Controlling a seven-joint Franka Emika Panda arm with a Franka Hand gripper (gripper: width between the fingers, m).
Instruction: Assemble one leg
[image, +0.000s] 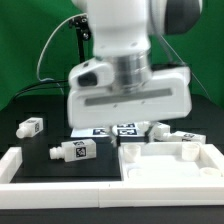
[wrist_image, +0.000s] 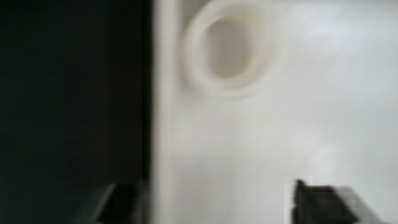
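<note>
My gripper (image: 128, 118) hangs low over the large white tabletop (image: 172, 160). Its fingertips show below its white hand in the exterior view. In the wrist view the gripper (wrist_image: 222, 205) is open, its two dark fingertips (wrist_image: 329, 200) wide apart. Between them lies a white tabletop surface (wrist_image: 285, 120) with a round socket (wrist_image: 228, 50), next to the black table. No leg is held. One leg (image: 75, 151) lies on the black table left of the tabletop. Another leg (image: 33, 126) lies further to the exterior view's left. Two more legs (image: 188, 138) lie behind the tabletop on the right.
A white rail (image: 40, 170) runs along the front and left of the work area. Tags of the marker board (image: 108, 130) show under the arm. A black stand and cable (image: 80, 40) rise at the back against a green curtain.
</note>
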